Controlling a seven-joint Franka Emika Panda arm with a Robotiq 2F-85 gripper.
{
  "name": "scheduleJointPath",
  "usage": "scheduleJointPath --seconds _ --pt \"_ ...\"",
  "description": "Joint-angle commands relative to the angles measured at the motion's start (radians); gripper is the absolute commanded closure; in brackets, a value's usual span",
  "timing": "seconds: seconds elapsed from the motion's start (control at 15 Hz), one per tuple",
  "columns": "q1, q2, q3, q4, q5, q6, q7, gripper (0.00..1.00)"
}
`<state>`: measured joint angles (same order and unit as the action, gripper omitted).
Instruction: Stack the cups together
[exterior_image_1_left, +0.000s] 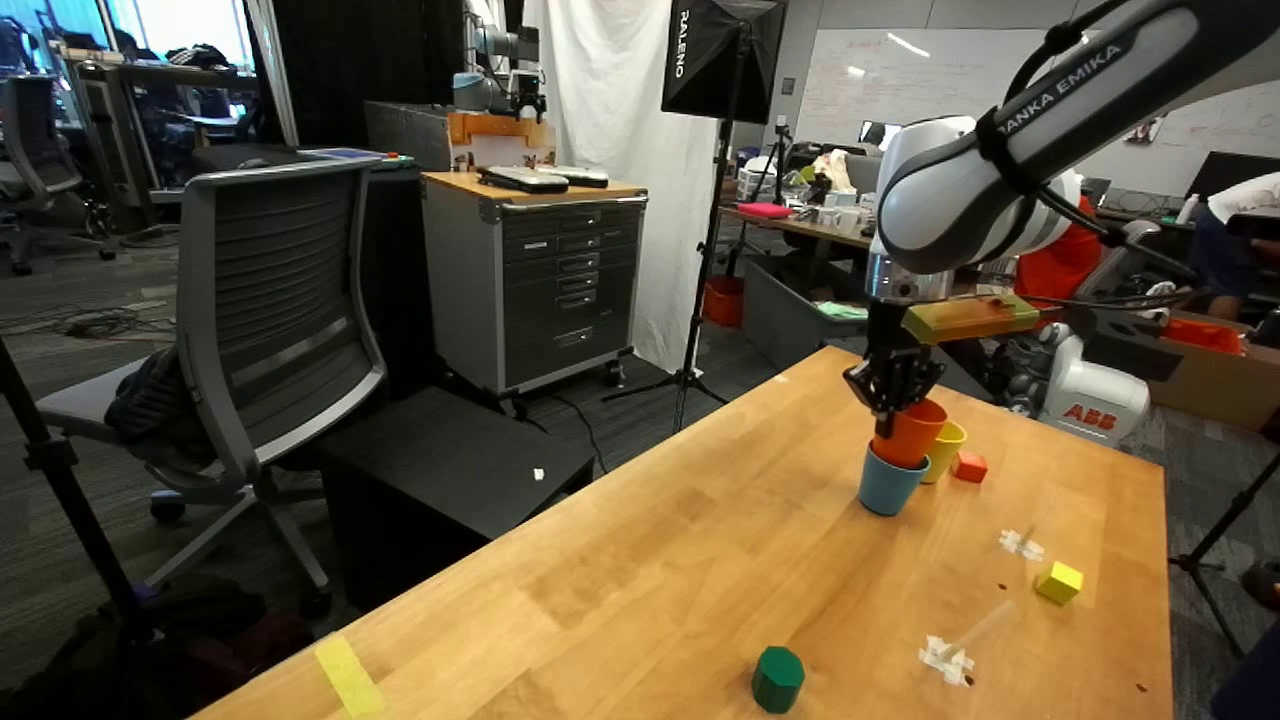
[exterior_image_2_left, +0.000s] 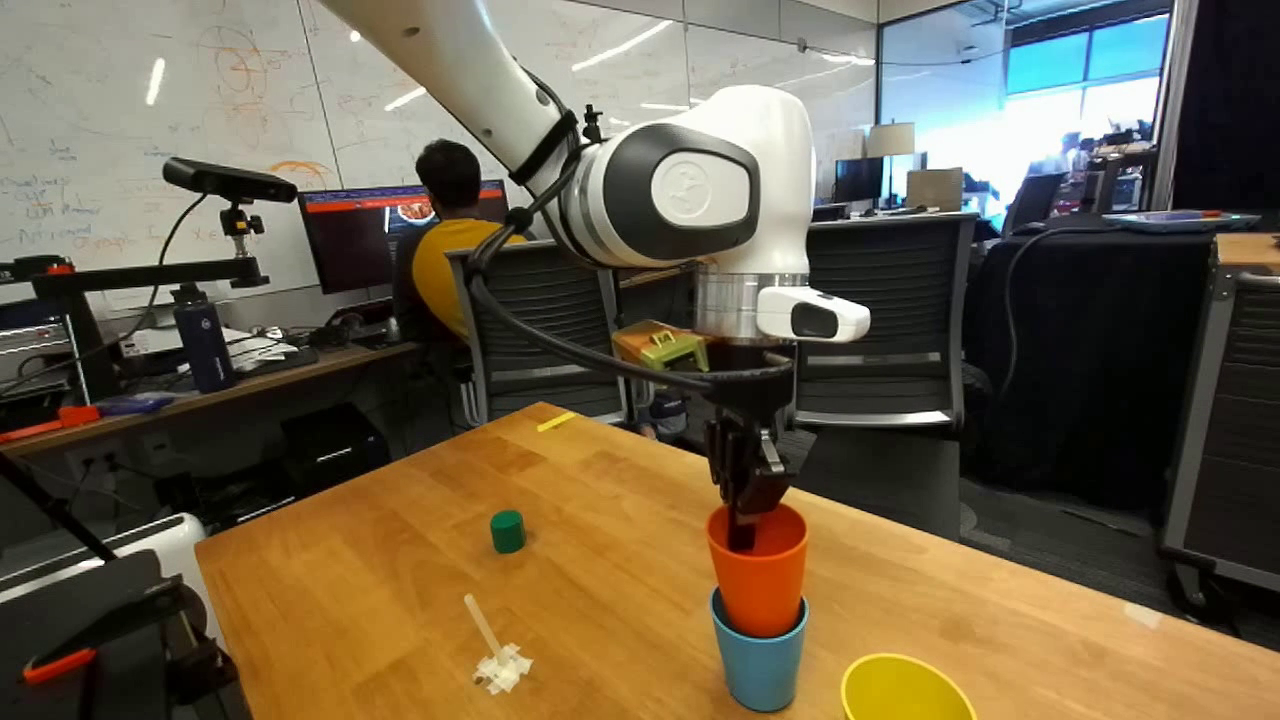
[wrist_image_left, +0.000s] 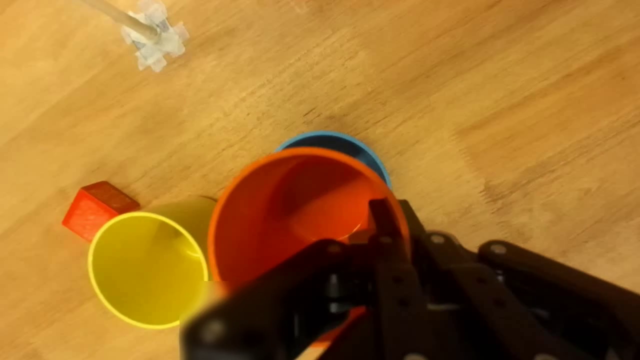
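Orange-red cup (exterior_image_2_left: 762, 595): mouth up, with its lower end in the mouth of the blue cup (exterior_image_2_left: 760, 668), which stands on the table (exterior_image_1_left: 640, 560). Gripper (wrist_image_left: 396, 212): jaws clamped on the orange-red cup's wall, one finger inside the rim, one outside. Yellow cup (wrist_image_left: 150, 272): upright on the table, near the blue cup. Red block (exterior_image_1_left: 969, 466): just beside the yellow cup. Green piece (exterior_image_1_left: 778, 680), yellow block (exterior_image_1_left: 1059, 582): well apart from the cups

The Panda forearm (exterior_image_1_left: 1120, 100) slopes down to a bent wrist (exterior_image_2_left: 690, 190), below which the Robotiq gripper (wrist_image_left: 395, 212) points down inside the table's (exterior_image_1_left: 640, 580) edges, its fingers (wrist_image_left: 398, 280) pinched almost together.
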<state>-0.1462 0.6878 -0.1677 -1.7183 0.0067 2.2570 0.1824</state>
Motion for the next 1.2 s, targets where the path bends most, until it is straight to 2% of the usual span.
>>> scheduleJointPath --seconds 0.0,0.93,1.0,1.13 --pt "0.01 0.008 -0.01 0.003 -0.012 0.0 0.017 0.99" --pt "0.002 0.092 -0.01 0.057 -0.002 0.008 0.024 0.99" --pt "0.003 0.09 -0.011 0.054 -0.004 0.013 0.025 0.7" --pt "0.004 0.089 -0.011 0.052 -0.005 0.018 0.026 0.64"
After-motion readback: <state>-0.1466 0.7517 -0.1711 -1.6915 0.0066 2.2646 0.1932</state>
